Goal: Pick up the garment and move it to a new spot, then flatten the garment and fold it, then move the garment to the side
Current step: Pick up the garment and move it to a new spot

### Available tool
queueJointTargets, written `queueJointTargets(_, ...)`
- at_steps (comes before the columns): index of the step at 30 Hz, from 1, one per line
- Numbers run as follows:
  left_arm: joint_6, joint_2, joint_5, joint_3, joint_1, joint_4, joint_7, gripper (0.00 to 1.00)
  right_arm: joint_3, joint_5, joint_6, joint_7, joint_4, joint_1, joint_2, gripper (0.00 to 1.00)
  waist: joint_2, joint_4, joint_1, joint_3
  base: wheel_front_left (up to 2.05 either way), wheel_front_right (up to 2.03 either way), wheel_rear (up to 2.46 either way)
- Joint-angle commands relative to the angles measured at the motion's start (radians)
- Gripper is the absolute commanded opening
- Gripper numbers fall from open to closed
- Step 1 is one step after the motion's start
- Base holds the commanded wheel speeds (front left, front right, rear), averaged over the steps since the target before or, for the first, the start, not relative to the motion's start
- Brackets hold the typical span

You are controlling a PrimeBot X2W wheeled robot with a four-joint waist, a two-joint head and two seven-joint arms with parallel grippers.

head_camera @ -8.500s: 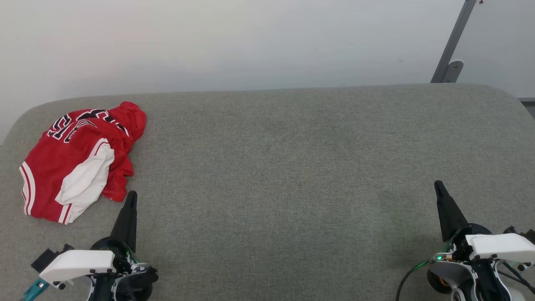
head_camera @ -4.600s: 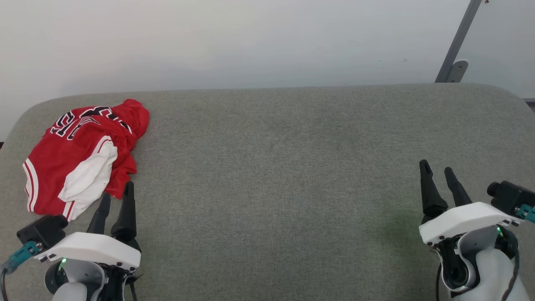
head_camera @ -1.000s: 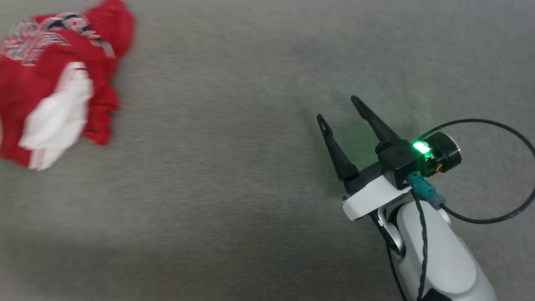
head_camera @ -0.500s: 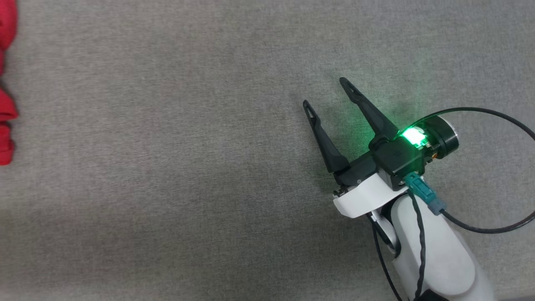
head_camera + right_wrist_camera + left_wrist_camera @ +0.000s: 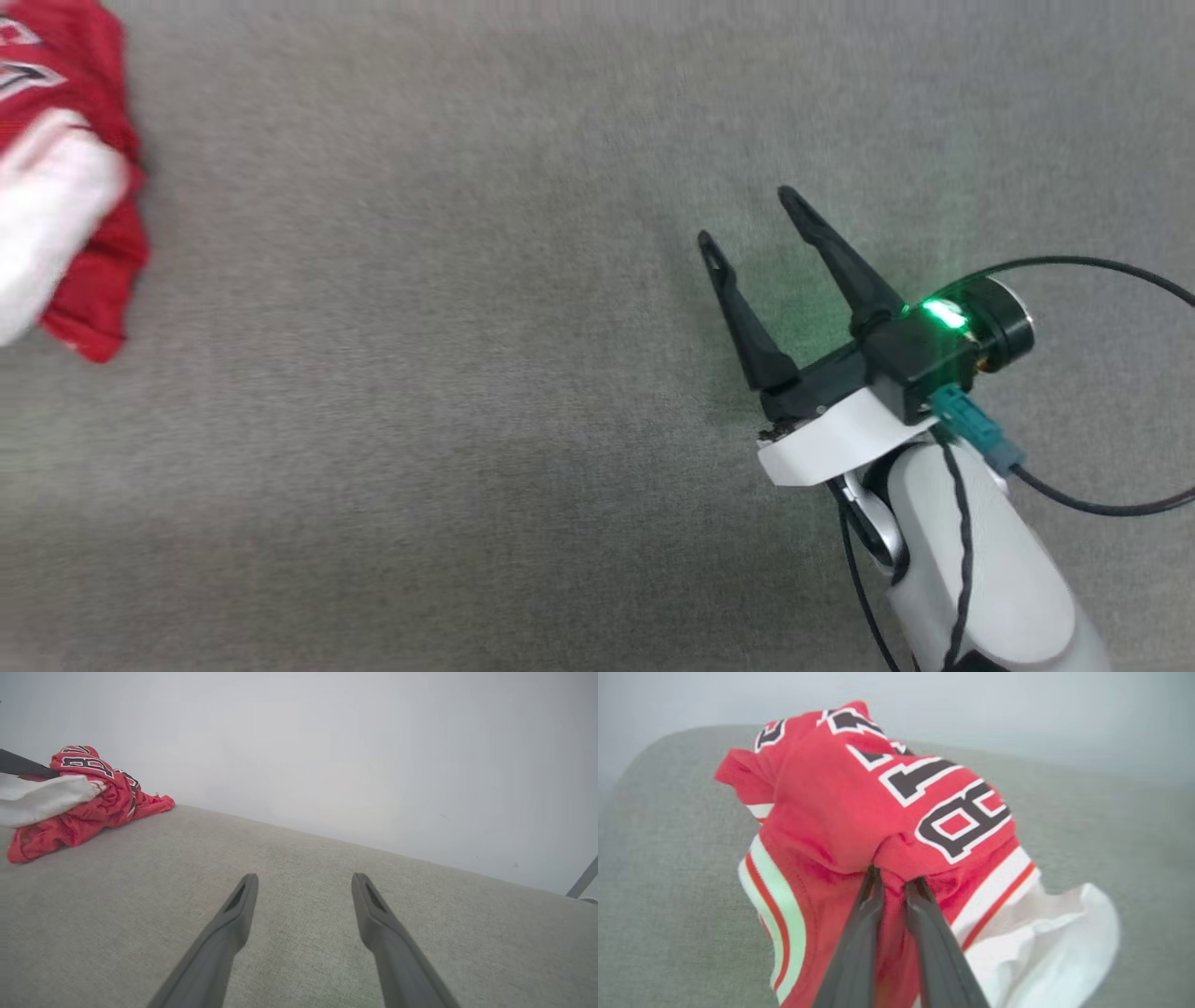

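Note:
The garment [image 5: 859,802], a red jersey with black white-edged lettering, striped trim and a white sleeve, lies bunched on the grey padded surface [image 5: 467,392]. My left gripper [image 5: 892,879] is shut on a pinched fold of its red cloth, just below the lettering. In the head view the garment [image 5: 84,233] sits at the far left edge, blurred. My right gripper [image 5: 747,217] stands open over bare surface at the centre right, far from the garment. The right wrist view shows the right gripper [image 5: 303,879] open and empty, with the garment [image 5: 93,802] heaped at the far left.
The grey surface stretches wide between the garment and my right arm. A pale wall [image 5: 327,742] rises behind its far edge. A slanted metal post [image 5: 584,879] shows at the far right. A black cable [image 5: 1102,504] loops from my right wrist.
The head camera has shifted, so more of the garment shows at the left edge than half a second ago. The right gripper stays open in about the same place.

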State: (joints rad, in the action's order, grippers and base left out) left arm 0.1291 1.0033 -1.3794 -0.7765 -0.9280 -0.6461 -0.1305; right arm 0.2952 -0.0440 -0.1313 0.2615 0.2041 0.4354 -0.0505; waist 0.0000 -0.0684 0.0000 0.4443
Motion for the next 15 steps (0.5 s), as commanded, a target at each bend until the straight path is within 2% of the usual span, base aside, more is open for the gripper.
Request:
queueJointTargets(1,0.002,-0.001,-0.014,-0.008,-0.016,0.025,-0.002,0.0,-0.002,-0.012,0.001,0.005,0.005,-0.017,0.0,1.0,0.0,0.021,0.0,-0.049,0.0,0.0,0.0)
queueJointTargets(8,0.002,-0.013,-0.082,-0.062,-0.07,0.263,-0.063,0.0,-0.03,-0.072,0.001,0.005,-0.001,-0.057,-0.001,1.0,0.0,0.012,0.0,-0.099,0.0,0.0,0.0)
queueJointTargets(13,0.002,-0.066,-0.104,-0.097,-0.105,0.401,-0.103,0.0,-0.052,-0.129,0.001,0.005,-0.031,-0.083,0.0,1.0,0.0,-0.05,0.0,-0.107,0.0,0.0,0.0)
queueJointTargets(15,0.002,-0.107,-0.108,-0.118,-0.12,0.44,-0.126,0.0,-0.064,-0.149,0.001,0.005,-0.048,-0.098,0.0,1.0,0.0,-0.084,0.0,-0.105,0.0,0.0,0.0)
